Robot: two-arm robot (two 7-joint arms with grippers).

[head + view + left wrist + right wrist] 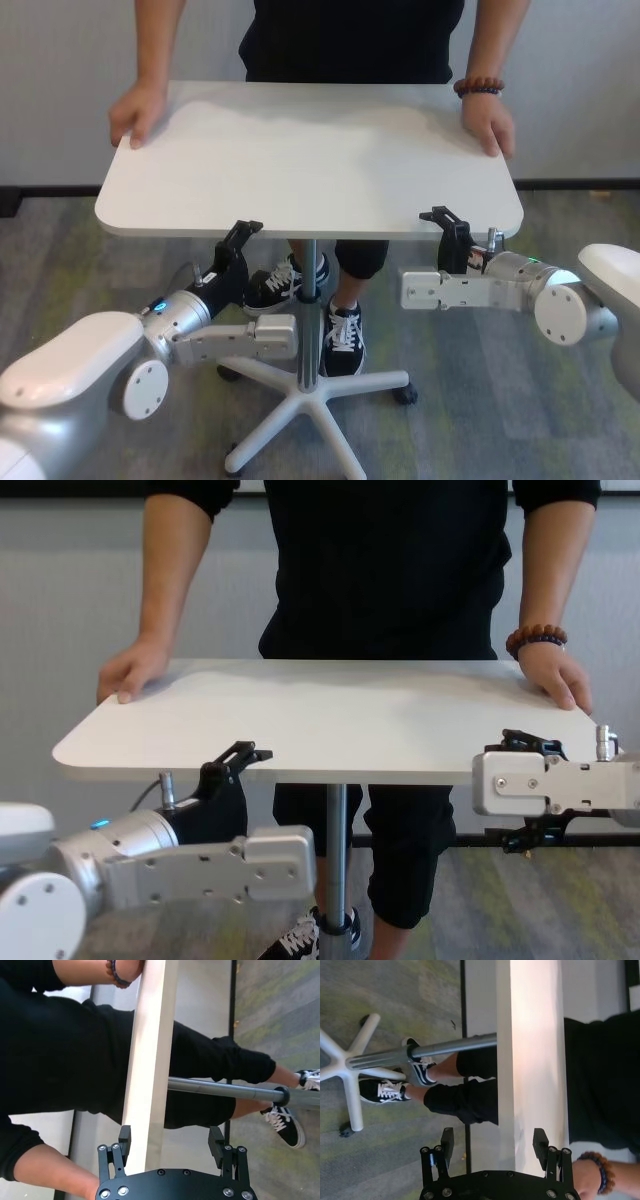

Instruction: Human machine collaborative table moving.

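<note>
The table (310,150) is standing on its pole leg (309,300) between robot and human (350,40), who is holding both far corners; the left gripper (238,240) and right gripper (447,228) are straddling the near edge, fingers released and spread, one above and one below the board. This looks like the grasping or letting-go step; carrying next would call for both to clench evenly on that edge.

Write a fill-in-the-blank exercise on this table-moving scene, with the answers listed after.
1. The human holds the far edge of the table with ____ hands.
2. The left gripper and right gripper straddle the table's near edge with jaws ____.
3. A bead bracelet sits on one ____.
4. The table stands on a single ____.

Answers: both; open; wrist; pole
</note>
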